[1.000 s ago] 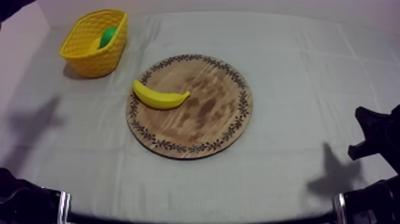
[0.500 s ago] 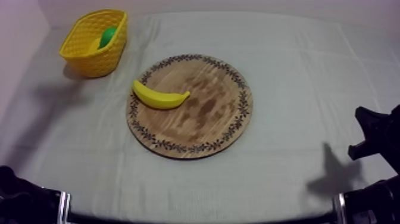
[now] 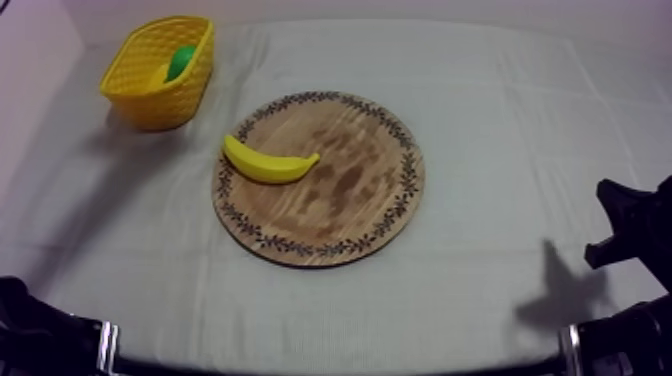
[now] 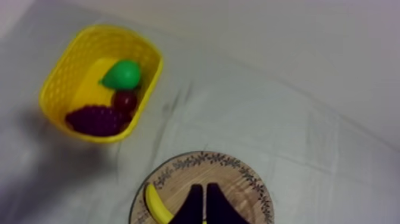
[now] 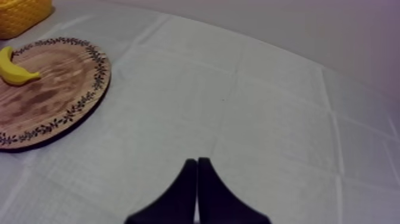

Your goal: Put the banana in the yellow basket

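Soft, dim, violet-tinged light casts faint soft-edged shadows on the cloth [image 3: 500, 130] beside the yellow basket [image 3: 160, 98].

- Counter [image 3: 500, 100] under a grey-white cloth, creased in faint lines.
- Round wooden board [image 3: 350, 180] with a patterned rim, lying flat about mid-counter.
- Banana [image 3: 265, 163] on the board's left part, lying across the rim pattern, curve sagging toward the near edge, nothing touching it.
- Yellow basket [image 3: 150, 95] at the far left corner, apart from the board.
- Green toy fruit [image 3: 181, 61] inside the basket, against its far wall.
- Right arm [image 3: 635, 225]: black shape low at the right edge, off the board; dark shadow [image 3: 560, 295] on the cloth beside it.
- Left arm [image 3: 40, 335]: black shape at the lower left corner.
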`<state>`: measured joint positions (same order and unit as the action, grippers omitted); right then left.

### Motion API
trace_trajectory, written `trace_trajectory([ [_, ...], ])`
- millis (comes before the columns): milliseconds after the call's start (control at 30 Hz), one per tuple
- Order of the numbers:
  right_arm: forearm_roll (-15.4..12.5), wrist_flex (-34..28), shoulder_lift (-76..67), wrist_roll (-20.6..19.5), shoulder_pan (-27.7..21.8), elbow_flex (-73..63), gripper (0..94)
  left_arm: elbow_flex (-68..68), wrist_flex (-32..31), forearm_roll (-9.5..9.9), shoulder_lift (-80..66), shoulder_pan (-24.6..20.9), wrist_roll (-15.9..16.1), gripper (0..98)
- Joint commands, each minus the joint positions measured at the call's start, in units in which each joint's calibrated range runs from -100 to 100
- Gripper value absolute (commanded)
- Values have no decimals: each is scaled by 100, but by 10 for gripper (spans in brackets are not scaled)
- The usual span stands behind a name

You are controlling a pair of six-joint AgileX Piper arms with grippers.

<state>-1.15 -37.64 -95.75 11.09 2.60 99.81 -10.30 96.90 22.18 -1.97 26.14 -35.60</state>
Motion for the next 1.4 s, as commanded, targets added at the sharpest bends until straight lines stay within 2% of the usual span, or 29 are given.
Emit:
trace_trajectory([
  [0,0,-3,0,11,0,-3,3,33,189,-8,68,13,-542,0],
  [233,0,-3,0,11,0,-3,3,368,277,-116,282,0,-1008,0],
  [467,0,-3,0,11,0,-3,3,533,285,-384,377,-16,-935,4],
  [500,0,-3,0,11,0,-3,3,551,285,-415,381,-14,-916,31],
  [600,0,-3,0,11,0,-3,3,640,285,-512,387,-4,-875,282],
  [667,0,-3,0,11,0,-3,3,705,285,-546,389,11,-861,395],
  [867,0,-3,0,11,0,-3,3,888,285,-669,390,23,-803,604],
  [1067,0,-3,0,11,0,-3,3,1084,285,-833,411,-4,-739,700],
  [1367,0,-3,0,11,0,-3,3,1327,285,-1161,566,-99,-702,716],
])
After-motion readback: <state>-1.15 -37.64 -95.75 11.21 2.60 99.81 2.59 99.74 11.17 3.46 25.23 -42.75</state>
